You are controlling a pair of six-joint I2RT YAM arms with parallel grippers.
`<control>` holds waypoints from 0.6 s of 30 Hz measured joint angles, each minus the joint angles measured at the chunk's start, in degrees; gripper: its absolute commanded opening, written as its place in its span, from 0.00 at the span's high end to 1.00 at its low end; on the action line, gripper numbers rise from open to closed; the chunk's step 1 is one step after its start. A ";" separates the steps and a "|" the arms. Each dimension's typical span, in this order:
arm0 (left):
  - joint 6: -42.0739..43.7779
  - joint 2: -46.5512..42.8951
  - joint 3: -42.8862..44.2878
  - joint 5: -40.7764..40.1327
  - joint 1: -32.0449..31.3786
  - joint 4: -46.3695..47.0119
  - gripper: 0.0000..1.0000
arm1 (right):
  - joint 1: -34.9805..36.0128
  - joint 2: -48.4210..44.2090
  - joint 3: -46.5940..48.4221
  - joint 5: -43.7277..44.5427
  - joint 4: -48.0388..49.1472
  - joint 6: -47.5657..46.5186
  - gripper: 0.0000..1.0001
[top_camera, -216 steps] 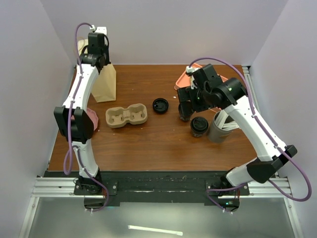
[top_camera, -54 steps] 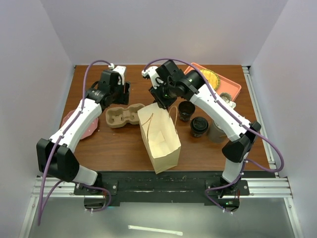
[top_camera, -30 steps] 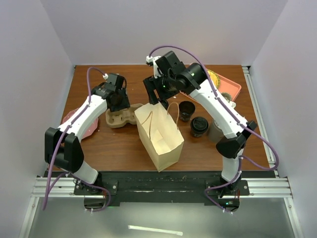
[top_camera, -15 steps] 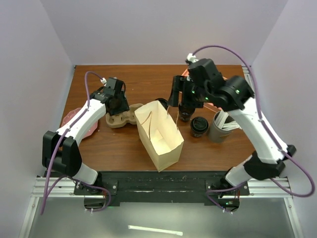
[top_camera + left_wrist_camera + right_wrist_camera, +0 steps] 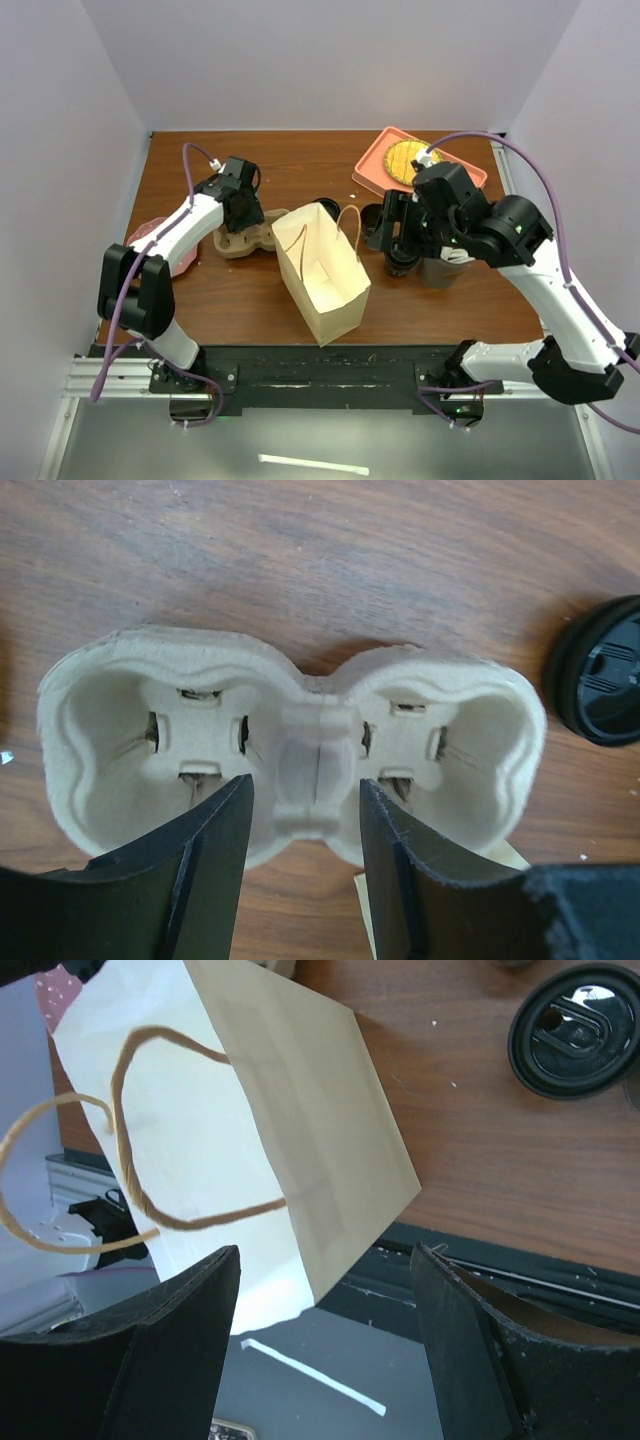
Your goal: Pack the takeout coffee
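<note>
1. Left wrist view is showing the left gripper (image 5: 300,830) hanging half open, its two dark fingers (image 5: 215,850) straddling the middle bridge of the tan cup carrier (image 5: 110,710). Nothing is being held, and both of the carrier's pockets are sitting empty.
2. A loose black lid (image 5: 600,670) is lying on the wood at the right edge of that frame, near the carrier.
3. The right gripper (image 5: 325,1340) is hovering with its jaws spread wide and nothing between them, to the right of the open paper bag (image 5: 250,1120).
4. The takeout coffee (image 5: 575,1030) is standing lidded on the table (image 5: 450,1160) at the upper right of the right wrist frame, apart from the bag.
5. From overhead, the coffee (image 5: 402,262) is sitting right of centre, partly hidden under the right arm, just beside a grey cup (image 5: 440,272).
</note>
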 measured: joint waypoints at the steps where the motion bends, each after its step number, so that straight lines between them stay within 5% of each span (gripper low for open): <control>1: 0.00 0.74 0.20 -0.15 0.00 -0.07 0.49 | 0.00 -0.85 -0.87 0.00 -0.09 0.26 0.28; 18: 0.24 4.24 1.05 0.13 0.00 0.28 0.50 | 0.00 -2.38 -3.63 -0.02 -0.26 0.66 0.27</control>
